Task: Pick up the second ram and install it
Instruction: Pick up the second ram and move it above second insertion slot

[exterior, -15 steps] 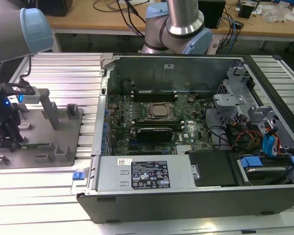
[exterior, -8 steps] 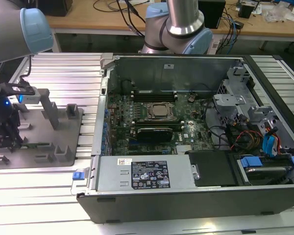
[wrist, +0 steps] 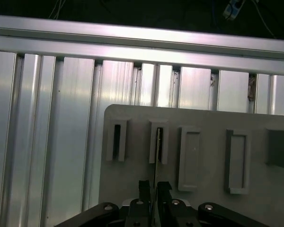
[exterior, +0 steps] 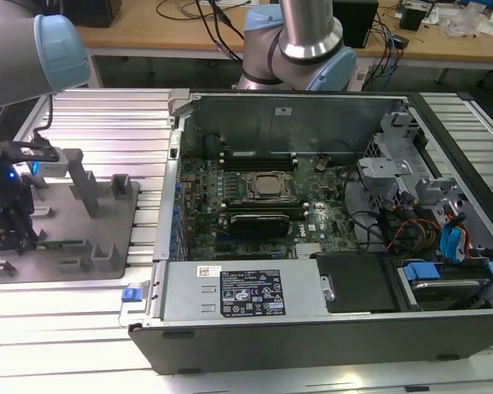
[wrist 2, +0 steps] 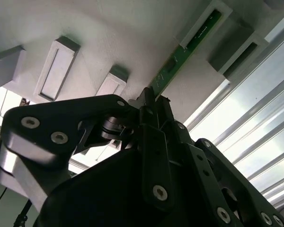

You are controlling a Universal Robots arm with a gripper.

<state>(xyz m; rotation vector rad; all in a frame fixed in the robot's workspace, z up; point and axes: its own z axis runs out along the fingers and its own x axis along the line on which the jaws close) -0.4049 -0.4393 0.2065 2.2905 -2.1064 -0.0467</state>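
Green second ram [wrist 2: 180,56]; black tool [wrist 2: 155,97]; grey fixture plate [wrist: 132,189]; silver ribbed table [wrist: 47,118].

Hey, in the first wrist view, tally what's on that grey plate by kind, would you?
Narrow slotted holders: 2
Wide frame holders: 2
Block cut off by the picture's edge: 1
Memory stick, one end in a narrow holder: 1
Total: 6

End effector [wrist 2: 150,97] seemingly hides part of the second ram [wrist 2: 189,47].
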